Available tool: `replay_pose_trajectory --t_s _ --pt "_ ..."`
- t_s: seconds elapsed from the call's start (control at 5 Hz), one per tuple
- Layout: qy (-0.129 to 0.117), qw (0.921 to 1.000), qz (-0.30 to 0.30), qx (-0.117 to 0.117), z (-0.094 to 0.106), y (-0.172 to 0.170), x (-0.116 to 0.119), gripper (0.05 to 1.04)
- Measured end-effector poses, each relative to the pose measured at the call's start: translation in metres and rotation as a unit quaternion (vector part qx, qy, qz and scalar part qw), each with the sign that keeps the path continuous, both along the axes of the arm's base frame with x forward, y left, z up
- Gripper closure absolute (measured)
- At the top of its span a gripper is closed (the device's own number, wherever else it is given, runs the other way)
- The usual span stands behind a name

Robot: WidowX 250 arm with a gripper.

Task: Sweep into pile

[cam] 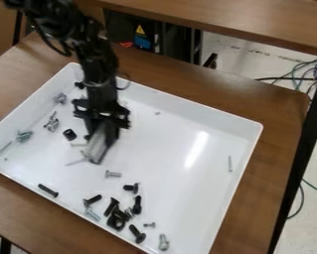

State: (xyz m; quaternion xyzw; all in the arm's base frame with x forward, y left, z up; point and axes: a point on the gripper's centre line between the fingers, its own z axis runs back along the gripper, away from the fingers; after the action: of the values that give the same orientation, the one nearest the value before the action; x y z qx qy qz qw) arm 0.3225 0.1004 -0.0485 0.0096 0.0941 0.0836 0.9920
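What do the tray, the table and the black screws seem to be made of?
Tray: likely glossy plastic; white with a bright glare streak. Table: wood or laminate; brown, faintly grained. Black screws: probably dark-coated metal, going by their shape.

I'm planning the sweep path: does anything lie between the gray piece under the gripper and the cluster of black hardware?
Yes, a small silver screw lies on the white tray between the gray piece and the black cluster, nearer the gray piece.
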Motion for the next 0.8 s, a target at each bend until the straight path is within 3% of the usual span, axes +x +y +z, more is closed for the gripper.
replay_pose_trajectory --t_s 0.2,0.4,0.6,0.8 --pt "0.017 0.9998 -0.008 0.008 0.003 0.050 -0.004 0.728" --pt "0.021 0.9995 0.019 0.010 0.006 0.071 -0.012 0.728" --pt "0.009 0.9993 0.037 -0.004 0.009 0.050 -0.005 0.728" --pt "-0.026 0.9987 0.039 -0.022 0.029 0.012 0.004 0.728"
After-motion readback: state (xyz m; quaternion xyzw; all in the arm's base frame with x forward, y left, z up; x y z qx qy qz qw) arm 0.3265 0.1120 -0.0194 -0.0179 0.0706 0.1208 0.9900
